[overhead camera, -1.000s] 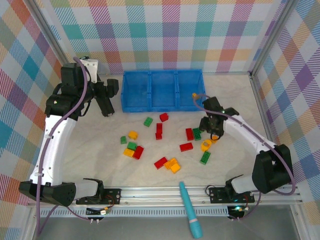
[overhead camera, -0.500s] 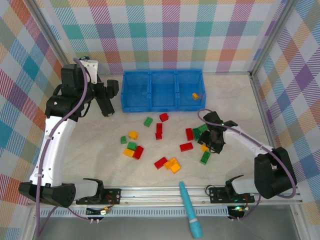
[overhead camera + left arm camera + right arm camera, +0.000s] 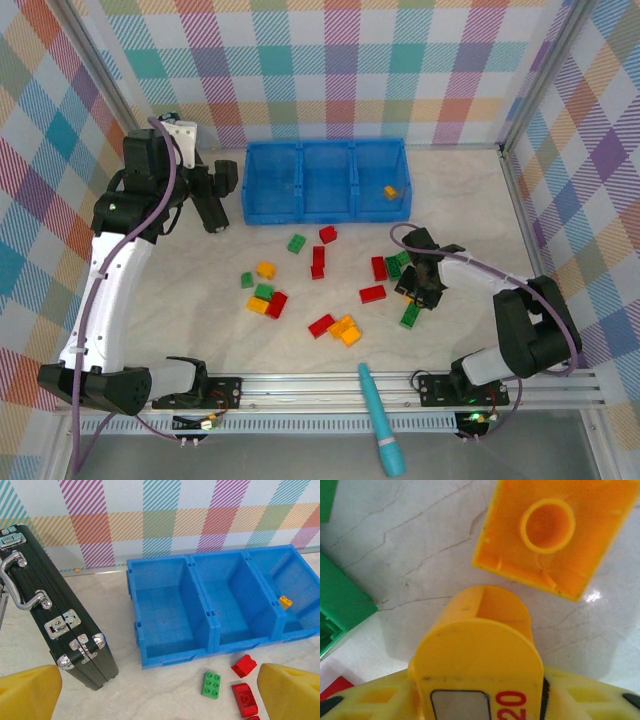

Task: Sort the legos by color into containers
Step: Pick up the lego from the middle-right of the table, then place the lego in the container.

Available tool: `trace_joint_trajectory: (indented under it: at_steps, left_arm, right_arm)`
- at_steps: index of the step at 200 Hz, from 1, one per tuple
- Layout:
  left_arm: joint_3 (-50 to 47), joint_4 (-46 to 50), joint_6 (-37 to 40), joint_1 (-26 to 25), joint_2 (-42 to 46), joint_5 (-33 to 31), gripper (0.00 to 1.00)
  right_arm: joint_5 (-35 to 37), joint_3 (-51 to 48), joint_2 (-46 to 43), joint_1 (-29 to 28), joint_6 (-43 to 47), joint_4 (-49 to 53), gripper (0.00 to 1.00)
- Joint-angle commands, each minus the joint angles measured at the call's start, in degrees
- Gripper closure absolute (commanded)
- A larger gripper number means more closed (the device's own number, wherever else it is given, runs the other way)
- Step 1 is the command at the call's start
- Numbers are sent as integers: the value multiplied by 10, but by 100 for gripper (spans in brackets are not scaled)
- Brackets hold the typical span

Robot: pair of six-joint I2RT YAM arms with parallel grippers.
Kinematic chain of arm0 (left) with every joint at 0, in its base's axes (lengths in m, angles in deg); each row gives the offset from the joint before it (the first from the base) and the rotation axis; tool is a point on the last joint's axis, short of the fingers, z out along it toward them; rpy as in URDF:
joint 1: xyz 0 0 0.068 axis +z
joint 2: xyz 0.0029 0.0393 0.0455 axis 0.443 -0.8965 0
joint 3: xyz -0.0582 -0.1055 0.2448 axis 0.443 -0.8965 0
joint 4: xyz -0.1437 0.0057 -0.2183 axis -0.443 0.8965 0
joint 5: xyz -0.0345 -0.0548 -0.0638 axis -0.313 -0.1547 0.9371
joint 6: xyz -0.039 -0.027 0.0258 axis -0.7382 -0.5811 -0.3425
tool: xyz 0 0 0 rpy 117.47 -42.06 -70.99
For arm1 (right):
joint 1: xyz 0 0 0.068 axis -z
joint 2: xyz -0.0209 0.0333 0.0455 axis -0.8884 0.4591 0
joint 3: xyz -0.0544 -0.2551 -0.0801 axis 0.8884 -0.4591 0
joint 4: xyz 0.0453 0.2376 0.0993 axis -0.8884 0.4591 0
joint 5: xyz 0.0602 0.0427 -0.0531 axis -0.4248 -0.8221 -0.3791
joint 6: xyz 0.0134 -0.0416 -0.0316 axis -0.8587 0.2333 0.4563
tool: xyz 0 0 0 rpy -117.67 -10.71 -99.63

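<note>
While the left gripper (image 3: 160, 697) hangs wide open and empty left of the blue tray (image 3: 325, 147), the right gripper (image 3: 421, 291) sits low among scattered legos (image 3: 319, 262), just beside an upturned orange brick (image 3: 555, 535); whether it grips, I cannot tell

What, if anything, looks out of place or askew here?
An orange brick just ahead of the right gripper lies upside down, hollow underside and inner tube facing up. A black latched case sits beside the blue tray, unrelated to sorting, and a teal pen-like tool lies across the front rail.
</note>
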Motion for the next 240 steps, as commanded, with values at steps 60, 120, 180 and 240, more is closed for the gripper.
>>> trace_joint_trajectory:
  at_steps: [60,120,180,240]
  left_arm:
    - [11,16,49,-3,1,-28,0]
    - [-4,-6,67,-3,20,-83,0]
    - [-62,-47,38,-3,33,-12,0]
    - [-80,-86,18,-3,44,-68,0]
  right_arm:
    - [13,48,-33,-4,43,113,71]
    - [26,134,-150,-10,84,233,73]
    - [90,375,-30,-11,256,226,71]
    - [99,455,129,-4,439,18,70]
